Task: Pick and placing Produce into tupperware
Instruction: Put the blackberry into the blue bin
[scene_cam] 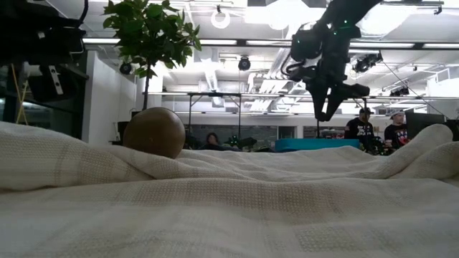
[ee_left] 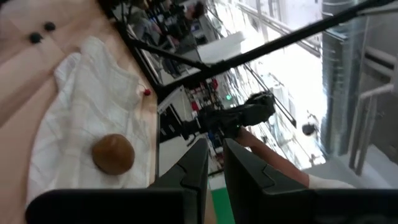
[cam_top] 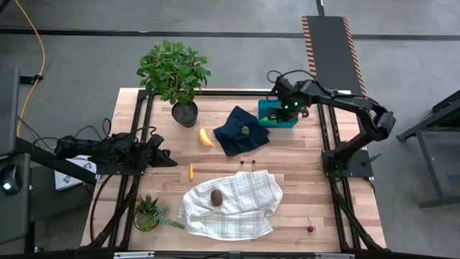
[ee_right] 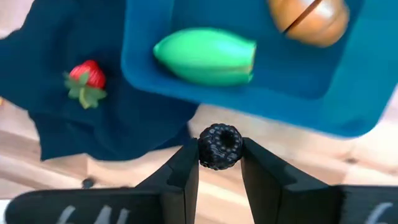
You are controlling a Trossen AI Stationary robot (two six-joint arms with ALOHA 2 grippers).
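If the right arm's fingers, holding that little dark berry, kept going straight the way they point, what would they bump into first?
Probably the teal box: the right gripper, shut on the blackberry, points at its near wall, with the green piece just beyond. Depth is unclear.

Even overhead light fills the high view with soft shadows, while the low view is dim and backlit by glaring ceiling lamps (scene_cam: pixel 222 18) at top centre, its foreground cloth (scene_cam: pixel 229 208) blurred, and the left wrist view blows out white at upper right.
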